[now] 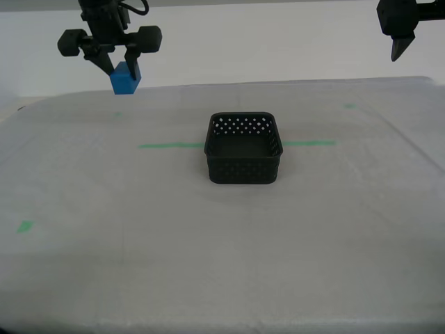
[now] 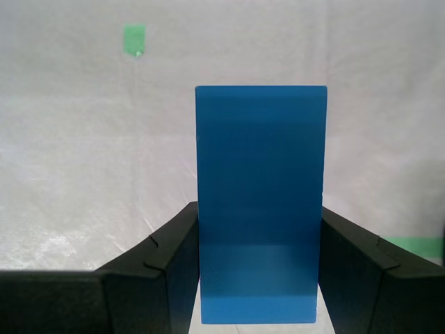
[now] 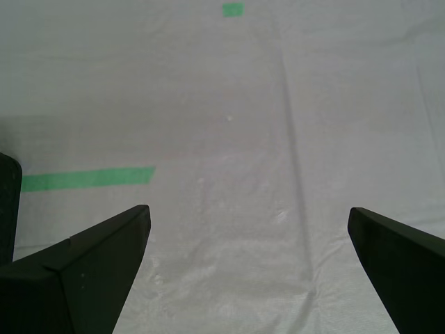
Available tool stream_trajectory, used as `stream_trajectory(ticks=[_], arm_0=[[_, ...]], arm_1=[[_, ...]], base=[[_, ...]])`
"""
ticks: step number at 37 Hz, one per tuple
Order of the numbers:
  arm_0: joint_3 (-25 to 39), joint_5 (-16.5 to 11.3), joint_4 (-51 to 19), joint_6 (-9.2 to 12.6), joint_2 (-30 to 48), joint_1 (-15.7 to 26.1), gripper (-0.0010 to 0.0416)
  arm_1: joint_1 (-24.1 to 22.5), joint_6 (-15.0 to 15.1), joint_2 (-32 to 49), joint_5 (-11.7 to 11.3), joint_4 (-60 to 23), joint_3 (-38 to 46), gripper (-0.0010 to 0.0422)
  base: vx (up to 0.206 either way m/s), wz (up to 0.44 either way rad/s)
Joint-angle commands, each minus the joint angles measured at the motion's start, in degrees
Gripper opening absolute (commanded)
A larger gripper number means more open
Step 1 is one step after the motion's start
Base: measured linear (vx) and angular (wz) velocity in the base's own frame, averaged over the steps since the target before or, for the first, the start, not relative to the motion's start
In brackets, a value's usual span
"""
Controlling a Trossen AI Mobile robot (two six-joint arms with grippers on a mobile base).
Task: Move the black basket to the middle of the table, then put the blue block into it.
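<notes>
Blue block (image 2: 261,209) hangs clamped between the jaws of my second gripper (image 1: 119,61), lifted clear above the far part of the table (image 1: 222,278) toward the exterior view's left, well apart from the black basket (image 1: 243,148). That basket stands upright near the middle of the table with nothing visible inside it, straddling a thin green tape strip (image 1: 170,145), with bare cloth all round it. My first gripper (image 3: 247,236) hovers with its jaws spread wide over bare cloth, holding nothing.
</notes>
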Motion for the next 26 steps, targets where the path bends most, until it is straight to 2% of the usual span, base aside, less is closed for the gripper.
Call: stream_trajectory(ticks=[1, 8, 26], arm_0=[[0.04, -0.02, 0.07, 0.00, -0.02, 0.04, 0.0399], [0.04, -0.02, 0.09, 0.00, -0.02, 0.04, 0.0398], [0.04, -0.02, 0.07, 0.00, -0.02, 0.07, 0.0399]], arm_1=[[-0.70, -0.35, -1.11, -0.24, -0.92, 0.04, -0.0001], [-2.49, -1.27, -1.81, -0.20, -1.99, 0.04, -0.0001], [-10.60, -6.47, -2.25, -0.24, -2.56, 0.00, -0.0001]], base=[[0.000, 0.000], [0.000, 0.000], [0.000, 0.000]])
